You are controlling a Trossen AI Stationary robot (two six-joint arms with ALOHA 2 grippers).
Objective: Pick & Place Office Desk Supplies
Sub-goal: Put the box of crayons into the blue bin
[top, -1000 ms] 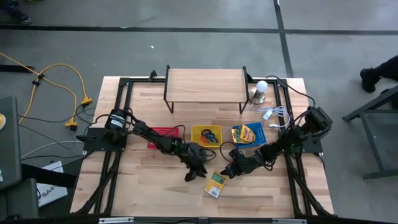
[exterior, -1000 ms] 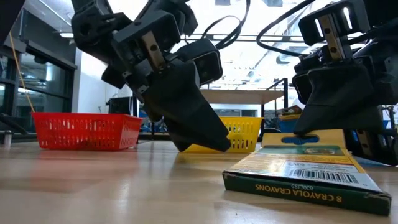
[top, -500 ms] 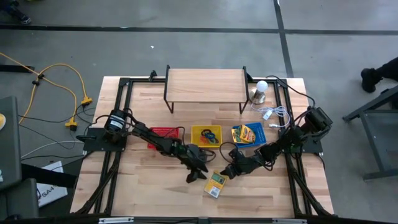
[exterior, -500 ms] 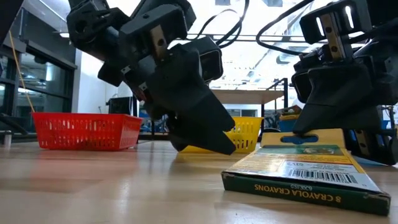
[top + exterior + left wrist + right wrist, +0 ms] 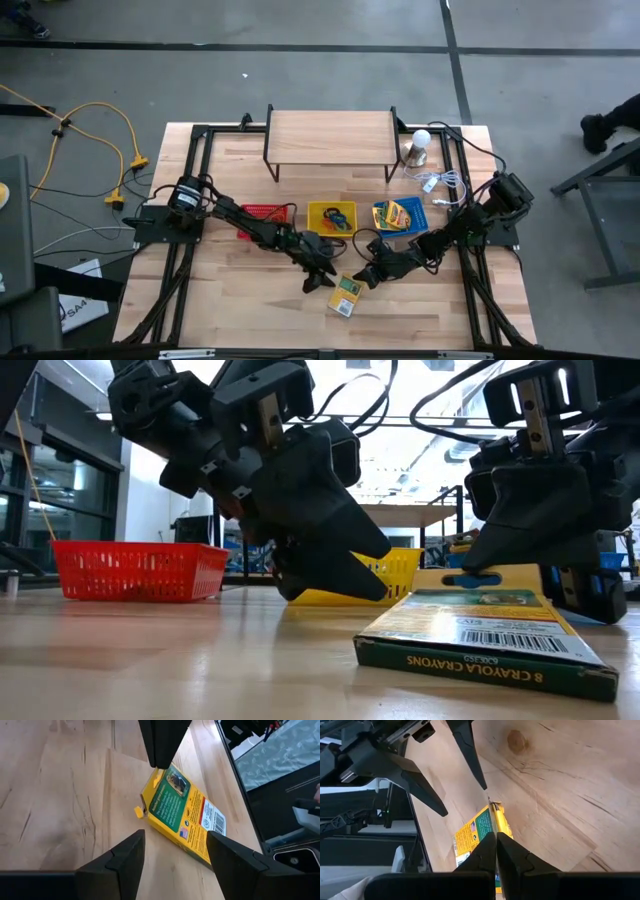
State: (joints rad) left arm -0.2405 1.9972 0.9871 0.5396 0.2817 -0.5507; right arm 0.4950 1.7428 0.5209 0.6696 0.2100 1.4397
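I am looking down on a pale wooden worktop (image 5: 230,300) framed by black rails, standing on a grey concrete floor (image 5: 300,80) crossed by dark lines. A yellow cable (image 5: 110,130) loops over the floor to the left of the worktop. At the far edge stands a small wooden shelf (image 5: 330,135) on black legs, and beside it a white bulb (image 5: 420,140) on a metal base, with a tangle of white wire (image 5: 440,182) near it.

Across the middle I see three baskets in a row: a red basket (image 5: 265,213), a yellow basket (image 5: 332,217) holding small coloured items, and a blue basket (image 5: 398,215) holding a crayon box. These sit just behind both arms, though the left arm passes over part of the red basket.

The crayon box (image 5: 347,294) I am after lies tilted on the worktop, its tab end raised, nearer the front edge than the baskets. From table height I read its barcode face and green edge (image 5: 490,650).

My left hand (image 5: 320,282) hangs just beside the box, on its left, with its fingers (image 5: 125,860) partly open and holding nothing; the box shows ahead of them and beyond their tips in the wrist view. My right hand (image 5: 362,276) is closed tight, its tips down at the box's hanging-tab end (image 5: 492,810), seemingly touching it; I cannot tell whether it grips the tab.

Since a second ago the left hand has opened further and drawn closer to the box, which has hardly shifted. The right hand has stayed put.
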